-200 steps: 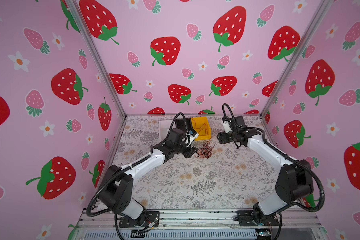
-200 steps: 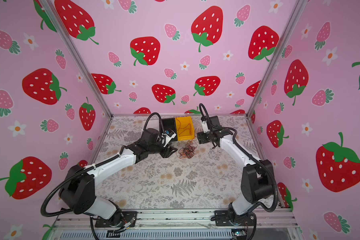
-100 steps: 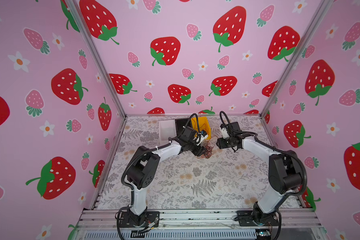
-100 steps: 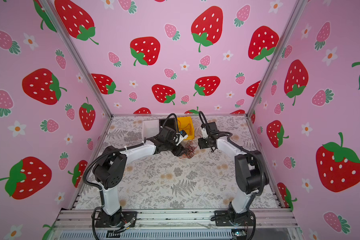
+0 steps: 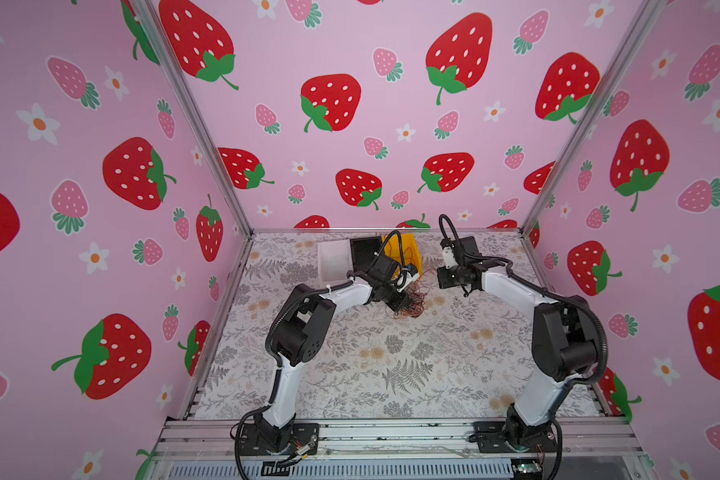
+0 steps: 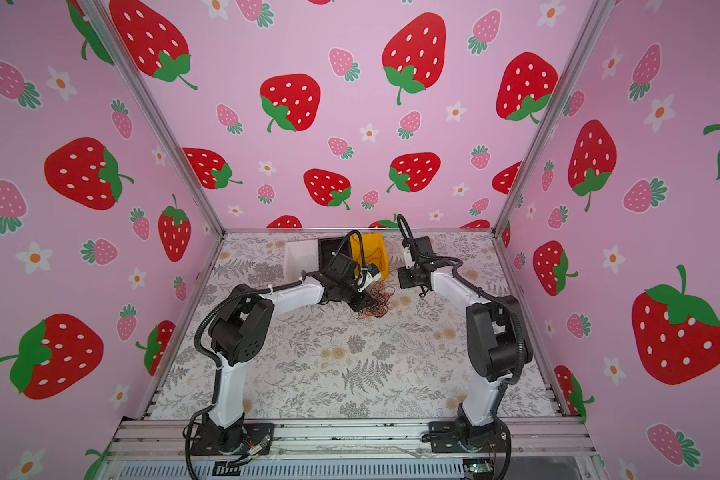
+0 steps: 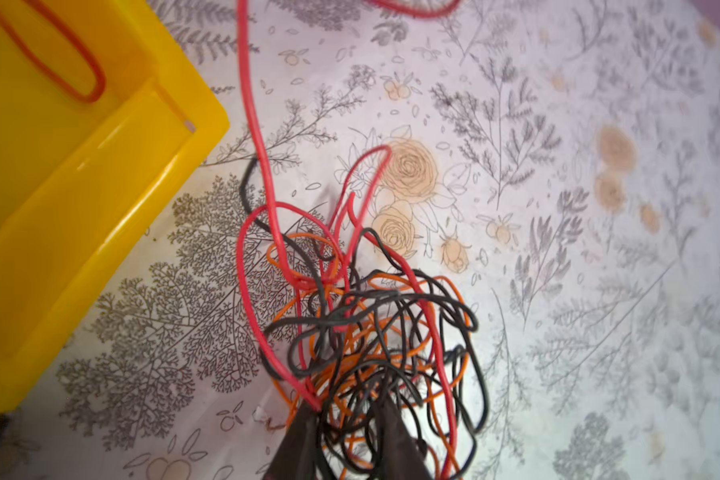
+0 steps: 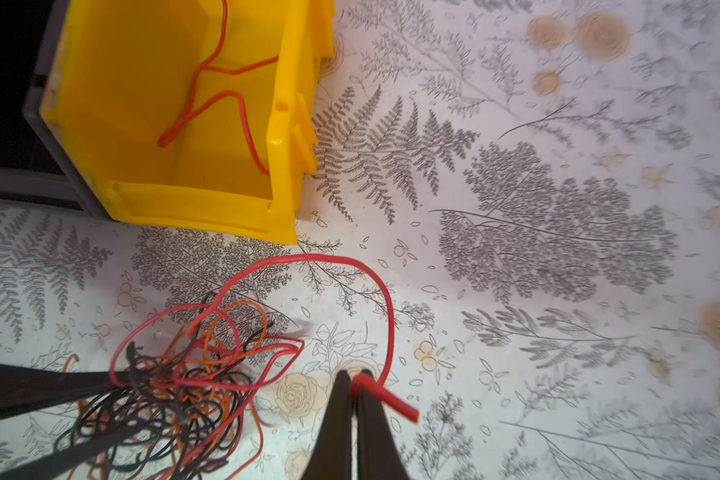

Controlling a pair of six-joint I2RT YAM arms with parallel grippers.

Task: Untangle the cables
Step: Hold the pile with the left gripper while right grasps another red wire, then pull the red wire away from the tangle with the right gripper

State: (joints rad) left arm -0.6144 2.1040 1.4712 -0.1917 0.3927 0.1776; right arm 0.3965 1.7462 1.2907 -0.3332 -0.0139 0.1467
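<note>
At the back of the table (image 5: 391, 365) three bins stand side by side: the left bin (image 5: 333, 259), the middle bin (image 5: 364, 253) and the right bin (image 5: 412, 253). A loose cable (image 8: 208, 95) lies in the right bin. Just in front of it the tangle of cables (image 5: 412, 300) lies on the table, with the left gripper (image 7: 350, 424) set into its left side. One strand (image 8: 362, 274) arcs rightward from the tangle to the right gripper (image 8: 352, 378), which pinches it near its end.

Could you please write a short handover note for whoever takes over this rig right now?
Right gripper: shut on the red cable near its free end.
Left gripper: jaws straddle the tangle; firm grip unclear.
Done: one reddish cable lies in the yellow bin.
Left to do: black, orange and red cables are knotted together on the table; draw the held red one out.
</note>
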